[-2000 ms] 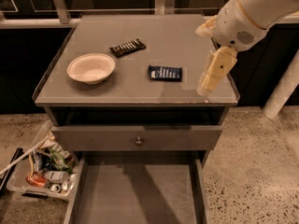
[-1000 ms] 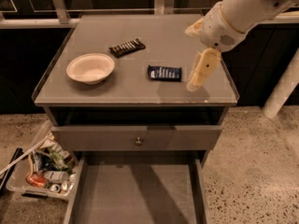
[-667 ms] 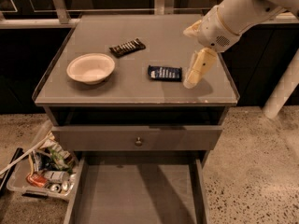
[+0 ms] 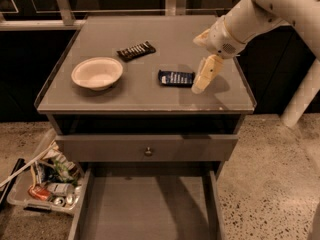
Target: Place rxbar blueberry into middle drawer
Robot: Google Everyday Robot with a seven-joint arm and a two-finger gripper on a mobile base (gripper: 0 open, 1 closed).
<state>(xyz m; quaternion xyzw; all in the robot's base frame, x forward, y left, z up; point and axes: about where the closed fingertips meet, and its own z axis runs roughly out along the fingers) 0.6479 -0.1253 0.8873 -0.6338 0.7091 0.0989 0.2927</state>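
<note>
- The rxbar blueberry point(image 4: 176, 77) lies flat on the cabinet top point(image 4: 150, 34), right of centre.
- The gripper point(image 4: 200, 85) hangs just beside the bar's right end, pointing down. Nothing is seen in its hold, and it is fully open.
- The arm point(image 4: 250, 16) reaches in from the upper right, sloping down-left.
- The middle drawer point(image 4: 145, 209) stands pulled out below.

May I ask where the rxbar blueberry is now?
In the camera view, the rxbar blueberry lies on the cabinet top, right of centre, between the bowl and the gripper.
</note>
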